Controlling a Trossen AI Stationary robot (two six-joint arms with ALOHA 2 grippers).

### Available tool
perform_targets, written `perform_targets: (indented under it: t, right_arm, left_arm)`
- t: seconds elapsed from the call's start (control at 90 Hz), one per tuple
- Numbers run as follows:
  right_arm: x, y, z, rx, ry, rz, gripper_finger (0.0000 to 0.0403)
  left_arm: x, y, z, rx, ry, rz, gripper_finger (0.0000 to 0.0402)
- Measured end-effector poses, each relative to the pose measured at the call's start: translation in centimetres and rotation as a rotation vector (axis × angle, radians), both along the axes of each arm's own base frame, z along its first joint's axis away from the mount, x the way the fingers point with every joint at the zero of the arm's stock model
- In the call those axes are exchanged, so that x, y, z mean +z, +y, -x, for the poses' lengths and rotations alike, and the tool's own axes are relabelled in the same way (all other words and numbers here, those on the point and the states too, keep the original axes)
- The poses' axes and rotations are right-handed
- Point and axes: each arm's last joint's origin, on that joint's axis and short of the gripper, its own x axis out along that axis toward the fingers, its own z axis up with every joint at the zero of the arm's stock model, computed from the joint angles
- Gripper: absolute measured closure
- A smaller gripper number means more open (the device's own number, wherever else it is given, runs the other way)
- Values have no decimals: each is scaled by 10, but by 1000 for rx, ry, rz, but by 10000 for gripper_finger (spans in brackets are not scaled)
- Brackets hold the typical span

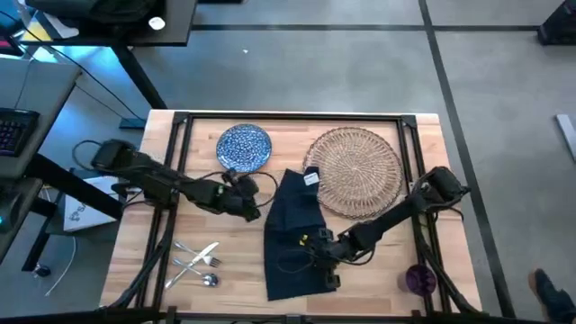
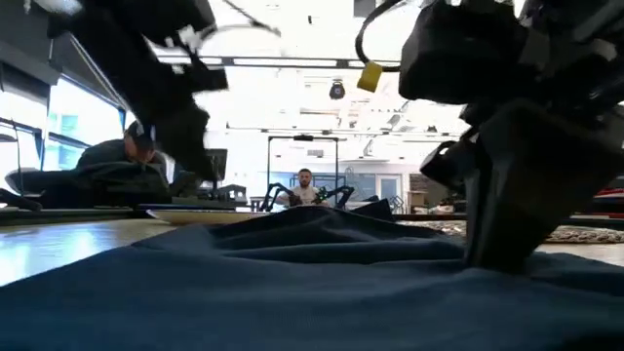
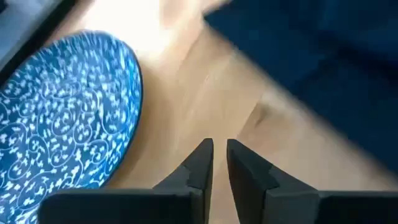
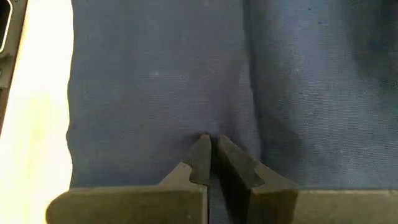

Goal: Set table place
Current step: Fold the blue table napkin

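Observation:
A dark navy napkin point(image 1: 295, 236) lies spread on the table point(image 1: 225, 229) at the middle front. Its far corner, with a white tag, rests on the edge of the woven placemat point(image 1: 355, 171). My right gripper point(image 4: 210, 142) stands on the napkin's near part, shut on the cloth. My left gripper point(image 3: 219, 149) hovers over bare wood between the blue patterned plate point(image 3: 62, 118) and the napkin point(image 3: 323, 68). Its fingers are shut to a thin slit and hold nothing. The plate point(image 1: 243, 147) lies flat at the far left. Silver cutlery point(image 1: 198, 264) and a purple cup point(image 1: 419, 279) lie near the front edge. My right gripper pinches a small ridge of the napkin's top surface point(image 4: 214, 127) between its two fingertips, well in from the edges. The fingers come from above, slanting down point(image 2: 507, 224). A crease point(image 4: 249, 87) runs away from the tips, and the rest of the napkin lies flat on the table.
Black rails point(image 1: 180, 162) run along the table's sides and far edge. Bare wood lies between plate, napkin and cutlery. A dark desk with a keyboard point(image 1: 13, 126) stands off the left side. People sit in the room beyond the far edge point(image 2: 304, 187).

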Motion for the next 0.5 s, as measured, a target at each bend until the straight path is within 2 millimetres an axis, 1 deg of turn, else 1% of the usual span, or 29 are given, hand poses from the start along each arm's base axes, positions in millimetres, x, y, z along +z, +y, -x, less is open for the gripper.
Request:
perform_targets:
  t: [0.067,0.133,0.189,0.289,0.411,0.5]
  right_arm:
    - [6,0,0,-4,-10,-14,403]
    - [12,2,4,-5,-18,-18,403]
    - [18,5,5,-10,-59,-7,403]
    - [23,13,5,-25,-136,10,403]
    - [9,20,6,-48,-119,-2,403]
    - [3,24,6,-81,-103,-29,403]
  left_arm:
    - [5,-6,-8,-46,-106,17,388]
    - [2,-9,-20,-87,-172,20,393]
    - [-6,-6,-32,-103,-201,34,397]
    - [-28,2,-54,-162,-220,116,401]
    - [-58,9,-74,-192,-141,159,401]
    - [-74,16,-78,-178,-38,132,401]
